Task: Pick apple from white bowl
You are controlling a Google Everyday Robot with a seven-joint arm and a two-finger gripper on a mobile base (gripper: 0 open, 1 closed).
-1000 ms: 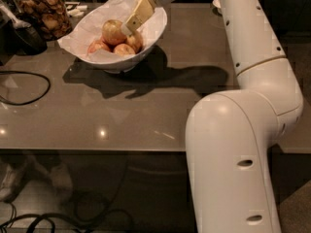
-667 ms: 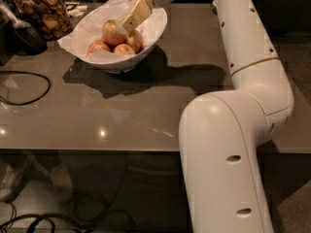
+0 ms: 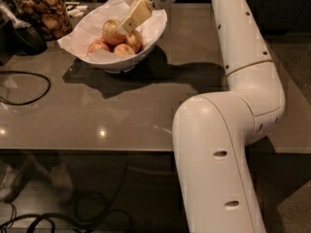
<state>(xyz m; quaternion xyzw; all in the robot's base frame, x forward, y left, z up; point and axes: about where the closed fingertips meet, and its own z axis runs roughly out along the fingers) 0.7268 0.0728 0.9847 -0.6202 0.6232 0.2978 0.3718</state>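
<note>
The white bowl, lined with crinkled white paper, stands at the far left of the grey table. It holds several apples. The apple, the biggest and palest, lies at the back of the pile, with smaller redder apples in front of it. My gripper reaches down into the bowl from the upper right. Its pale yellow tip is right beside the big apple's right side, apparently touching it. The gripper covers part of that side.
A glass jar of brown snacks stands behind the bowl at the left, next to a dark object. A black cable loops on the table's left side. My white arm fills the right foreground. More cables lie on the floor.
The gripper has stayed over the bowl by the big apple. The arm's lower links have shifted slightly to the left. The apples and the bowl have not moved.
</note>
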